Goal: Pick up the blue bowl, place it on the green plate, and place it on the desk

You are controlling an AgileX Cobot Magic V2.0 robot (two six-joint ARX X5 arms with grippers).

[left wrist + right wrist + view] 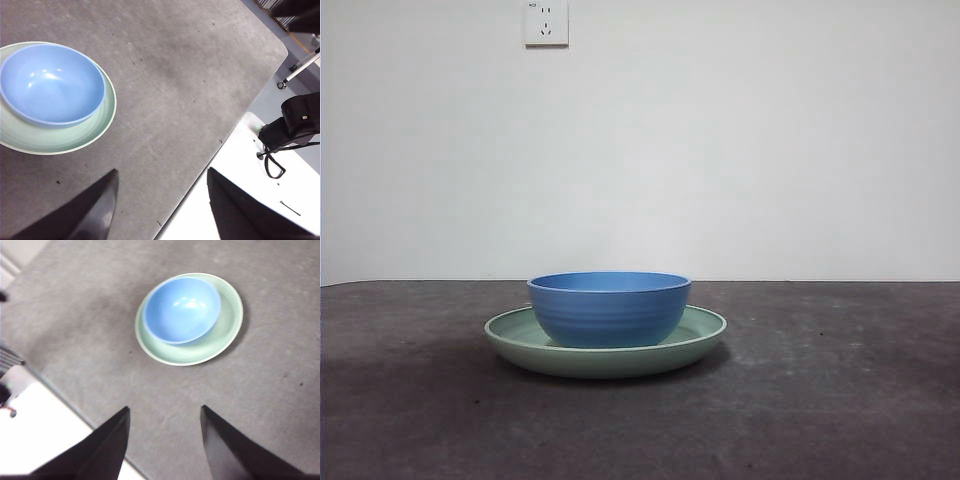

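Observation:
The blue bowl point(609, 307) sits upright inside the green plate point(704, 328), which rests on the dark desk point(840, 400). The bowl is empty and sits slightly off the plate's centre. From the left wrist camera the blue bowl point(50, 82) and green plate point(60, 140) lie well away from my left gripper point(162, 175), which is open and empty above the desk's edge. From the right wrist camera the blue bowl point(181, 309) and green plate point(225, 330) are also apart from my right gripper point(165, 412), open and empty. Neither arm shows in the front view.
A white wall with a power socket point(546, 22) stands behind the desk. The desk's edge point(235, 125) gives way to a white surface with black cabling point(272, 162) beside it.

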